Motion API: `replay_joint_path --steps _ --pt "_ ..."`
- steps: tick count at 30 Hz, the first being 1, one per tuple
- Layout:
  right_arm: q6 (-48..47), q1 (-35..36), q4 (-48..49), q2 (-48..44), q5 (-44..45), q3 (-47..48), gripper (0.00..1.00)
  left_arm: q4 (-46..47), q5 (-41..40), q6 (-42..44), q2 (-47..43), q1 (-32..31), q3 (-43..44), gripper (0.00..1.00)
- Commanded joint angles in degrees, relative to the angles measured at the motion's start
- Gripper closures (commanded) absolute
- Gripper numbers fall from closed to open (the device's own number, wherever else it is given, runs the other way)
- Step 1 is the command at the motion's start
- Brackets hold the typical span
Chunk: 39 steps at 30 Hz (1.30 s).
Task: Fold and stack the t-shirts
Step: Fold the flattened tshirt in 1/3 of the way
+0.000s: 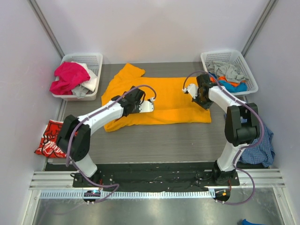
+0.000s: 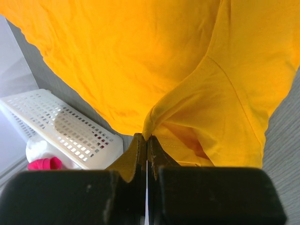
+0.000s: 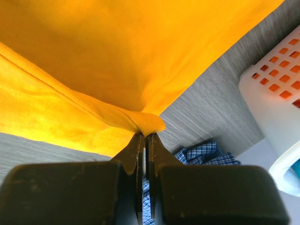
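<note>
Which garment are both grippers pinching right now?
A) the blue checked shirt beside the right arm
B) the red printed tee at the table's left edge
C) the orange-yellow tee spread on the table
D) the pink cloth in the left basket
C: in the wrist views the left gripper and the right gripper are each shut on a bunched fold of the orange-yellow tee.

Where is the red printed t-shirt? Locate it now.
In the top view, the red printed t-shirt lies at the table's left edge, beside the left arm.
</note>
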Motion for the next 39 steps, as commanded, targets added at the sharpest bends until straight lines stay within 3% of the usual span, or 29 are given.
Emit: replay_joint_path --steps 1,18,21,25,28,33,39 --pt "-0.64 -0.49 1.24 0.8 1.79 3.78 0.99 2.46 -0.92 1.58 1.5 0.79 3.86 1.0" --pt "-0.11 -1.11 1.94 5.01 2.06 6.6 0.98 5.18 -1.45 3.51 7.3 2.11 7.73 1.0" --pt "0.33 -1.11 2.38 5.37 1.97 6.86 0.92 5.45 -1.54 3.52 8.0 2.11 8.17 1.0" --pt "0.94 -1.11 2.91 5.37 1.7 6.86 0.74 5.71 -1.89 3.87 8.97 2.11 8.79 1.0" --pt "1.2 -1.11 3.35 5.45 2.06 6.86 0.65 6.06 -2.15 4.22 9.68 2.29 9.14 1.0" --pt "1.91 -1.11 3.97 4.58 1.97 6.43 0.57 6.59 -2.94 5.18 11.61 2.46 10.72 1.0" --pt "2.35 -1.19 4.32 3.96 1.88 5.2 0.57 8.95 -4.96 8.26 14.33 2.64 12.21 1.0"
